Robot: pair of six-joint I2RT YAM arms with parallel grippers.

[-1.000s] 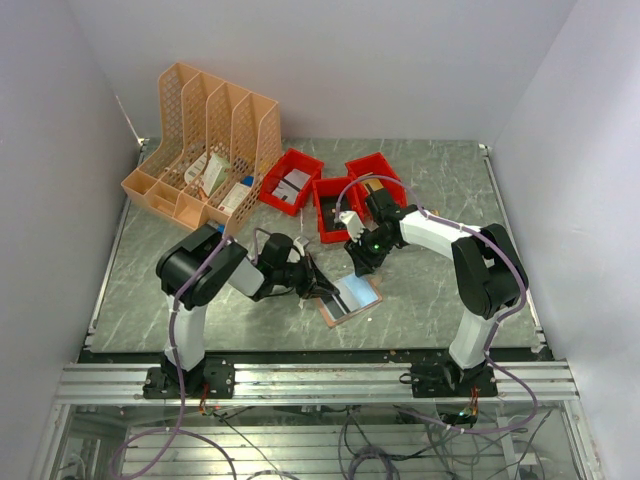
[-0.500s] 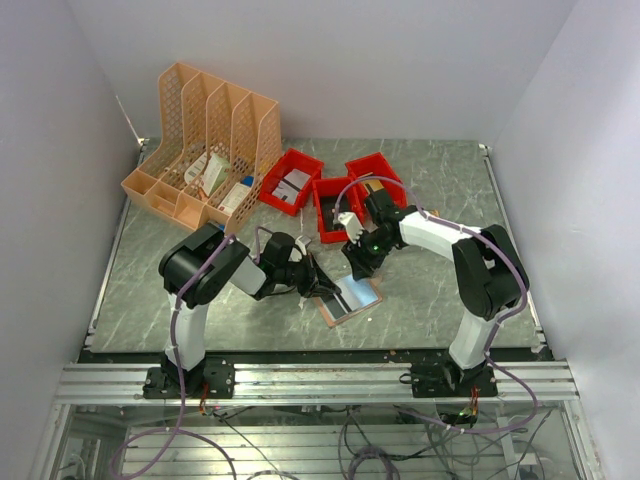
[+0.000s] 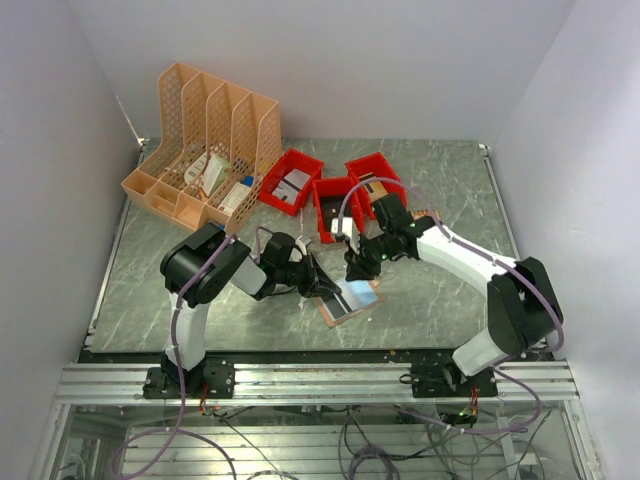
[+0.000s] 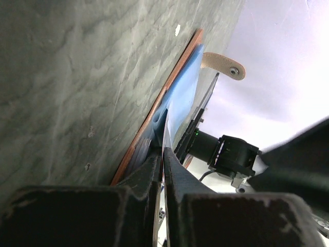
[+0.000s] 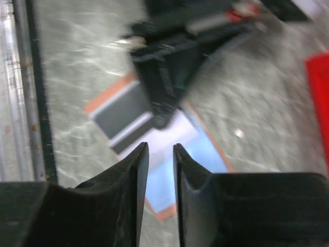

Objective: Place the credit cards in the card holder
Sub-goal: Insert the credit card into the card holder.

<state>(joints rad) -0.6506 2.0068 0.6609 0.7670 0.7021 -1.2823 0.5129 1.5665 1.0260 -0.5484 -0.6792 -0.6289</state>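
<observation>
While L claw (image 4: 163,157) clamps the blue pocket (image 4: 184,95) edge at the open holder (image 3: 329,316), top-view centre, R claw (image 5: 160,146) hovers above, slightly parted, empty.

Rack (image 3: 195,105): orange lattice, far left, packets in its front slots.
Bins (image 3: 304,158): three, red, right of rack, small items inside.
Table (image 3: 140,290): grey marbled.

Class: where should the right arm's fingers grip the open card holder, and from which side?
Likely the snap flap: it curls off the table at the card holder's end away from the left gripper, which pinches the blue pocket. Bring the right gripper in from that end, fingers across the flap.
</observation>
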